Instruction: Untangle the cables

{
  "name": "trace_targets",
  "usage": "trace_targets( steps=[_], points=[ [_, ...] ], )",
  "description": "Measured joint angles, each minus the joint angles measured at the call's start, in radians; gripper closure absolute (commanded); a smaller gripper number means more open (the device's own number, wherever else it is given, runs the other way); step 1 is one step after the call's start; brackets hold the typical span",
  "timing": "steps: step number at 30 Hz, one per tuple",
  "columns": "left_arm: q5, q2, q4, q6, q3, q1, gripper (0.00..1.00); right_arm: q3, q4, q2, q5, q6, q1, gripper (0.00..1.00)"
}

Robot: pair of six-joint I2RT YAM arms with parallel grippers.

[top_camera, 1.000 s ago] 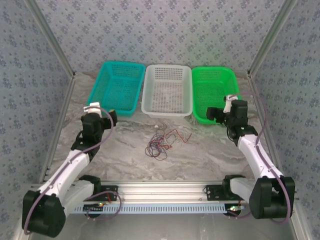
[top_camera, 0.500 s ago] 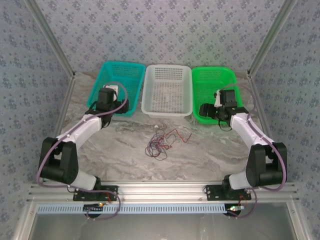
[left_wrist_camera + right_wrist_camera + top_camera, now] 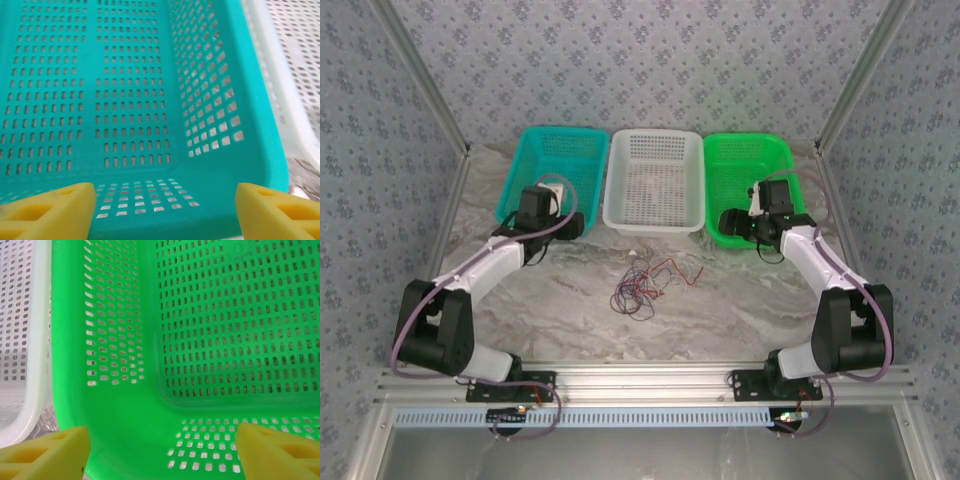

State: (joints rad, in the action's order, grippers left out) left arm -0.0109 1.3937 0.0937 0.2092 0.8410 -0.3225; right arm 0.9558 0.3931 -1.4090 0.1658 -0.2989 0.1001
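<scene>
Marbled table [image 3: 740, 310] under patterned walls is your stage, and the cables [image 3: 642, 285] lie near its middle, just in front of the white basket [image 3: 655, 222] and between the two arms. They have not shifted over the last second. They make one small, loose knot of thin red and dark loops. A red strand trails off to the right and a white bit shows at the far end. How the strands cross is too fine to read from above.

What has changed is the arms. A second ago both were already stretched toward the baskets; now both are a little lower. Your left gripper [image 3: 165, 205] looks into the near end of the teal basket [image 3: 550, 132]. Your right gripper [image 3: 162, 447] looks into the near left corner of the green basket [image 3: 750, 138]. Both sets of jaws stand wide and hold nothing.

For the task, I judge that untangling has not begun. Both grippers are well apart from the knot, so you must bring them back toward it.
</scene>
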Motion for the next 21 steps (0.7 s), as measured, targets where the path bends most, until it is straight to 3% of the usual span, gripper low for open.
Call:
trace_targets(
  steps=[9, 14, 21],
  points=[
    [-0.011, -0.081, 0.022, 0.051, -0.050, -0.047, 0.30, -0.011, 0.061, 0.119, -0.005, 0.027, 0.037, 0.22],
    [-0.003, -0.166, 0.061, 0.073, -0.065, -0.061, 0.29, -0.011, 0.112, 0.191, -0.023, 0.072, 0.174, 0.23],
    [0.012, -0.235, 0.069, 0.071, -0.064, -0.061, 0.17, -0.040, 0.163, 0.238, 0.034, 0.094, 0.340, 0.25]
  ],
)
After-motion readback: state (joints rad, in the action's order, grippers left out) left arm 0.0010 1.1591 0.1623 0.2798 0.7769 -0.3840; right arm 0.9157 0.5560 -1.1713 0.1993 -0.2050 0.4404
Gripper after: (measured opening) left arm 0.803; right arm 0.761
